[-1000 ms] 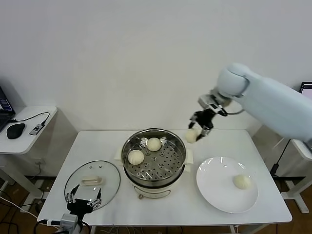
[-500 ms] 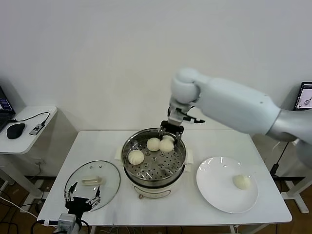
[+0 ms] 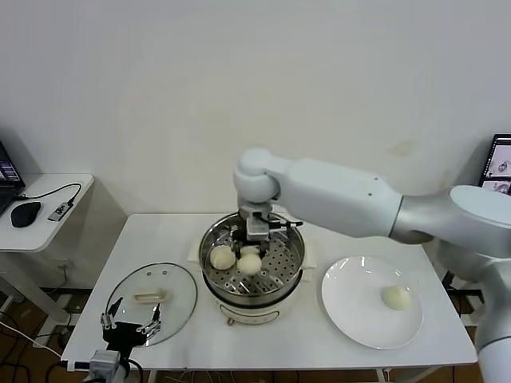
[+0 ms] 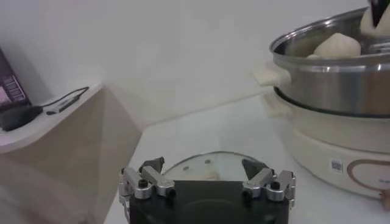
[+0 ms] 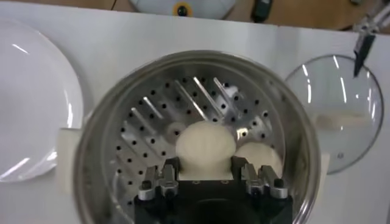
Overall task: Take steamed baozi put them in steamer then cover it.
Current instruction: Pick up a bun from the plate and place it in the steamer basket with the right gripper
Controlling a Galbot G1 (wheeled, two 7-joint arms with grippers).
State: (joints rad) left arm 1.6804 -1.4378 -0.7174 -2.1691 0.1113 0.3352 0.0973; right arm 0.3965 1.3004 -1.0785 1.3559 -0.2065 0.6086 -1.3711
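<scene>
The steamer (image 3: 281, 275) stands mid-table, a steel pot with a perforated tray on a cream base. My right gripper (image 3: 251, 249) reaches down into it, shut on a baozi (image 3: 250, 263) low over the tray. The right wrist view shows that baozi (image 5: 205, 143) between the fingers (image 5: 170, 165). A second baozi (image 3: 222, 257) lies on the tray beside it, toward the lid (image 5: 259, 159). Another baozi (image 3: 397, 298) lies on the white plate (image 3: 359, 319). My left gripper (image 3: 128, 329) is open and empty over the near edge of the glass lid (image 3: 152, 302).
The lid lies flat on the table left of the steamer, handle up. The plate sits right of the steamer. A side table (image 3: 40, 209) with a mouse and cable stands at the far left. The left wrist view shows the steamer (image 4: 341, 79) and the lid (image 4: 183, 167).
My right gripper carried the baozi from right of the steamer to over the pot and down into it. My left gripper stayed by the lid.
</scene>
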